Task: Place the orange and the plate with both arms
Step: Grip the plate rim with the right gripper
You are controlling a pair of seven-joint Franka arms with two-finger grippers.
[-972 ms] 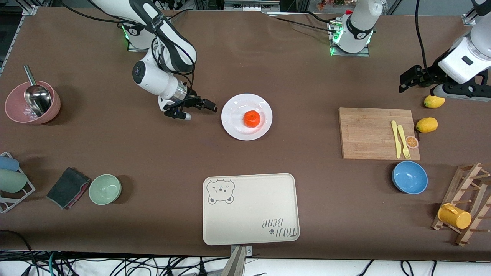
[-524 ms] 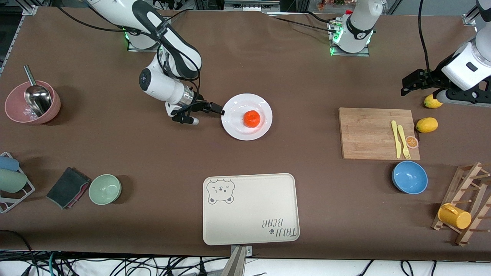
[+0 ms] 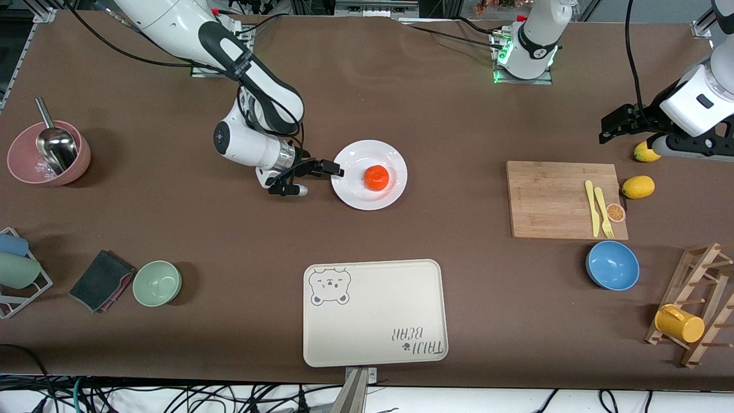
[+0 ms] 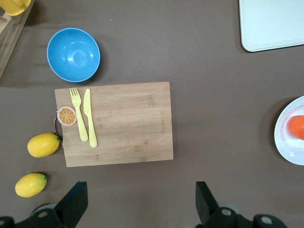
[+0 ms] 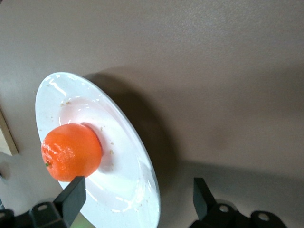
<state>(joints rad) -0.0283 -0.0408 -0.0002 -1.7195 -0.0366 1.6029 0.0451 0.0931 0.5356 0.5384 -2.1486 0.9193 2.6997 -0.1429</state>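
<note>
The orange (image 3: pixel 377 177) sits in the middle of the white plate (image 3: pixel 350 195), and the plate rests flat on the brown counter (image 3: pixel 436 126), farther from the front camera than the beige bear tray (image 3: pixel 375 312). The right gripper (image 3: pixel 337 170) is down low, right at the rim of the plate on the side toward the right arm's end of the counter. In the right wrist view its fingers (image 5: pixel 71 197) are spread wide with the plate's edge between them, so it looks ready to pinch the rim, but it holds nothing yet. Coming in from the side like this makes sense, because a thin rim is the only part of a flat plate a gripper can grab. The orange is round and could roll, so the plate should stay level when it is lifted. My guess is the plate and orange are meant to go onto the bear tray, which has nothing on it. The left gripper (image 3: pixel 610 124) waits up high at the left arm's end of the counter, near a lemon (image 3: pixel 644 152) and the wooden cutting board (image 3: pixel 556 201). Its fingers (image 4: pixel 71 206) are wide apart and hold nothing.
</note>
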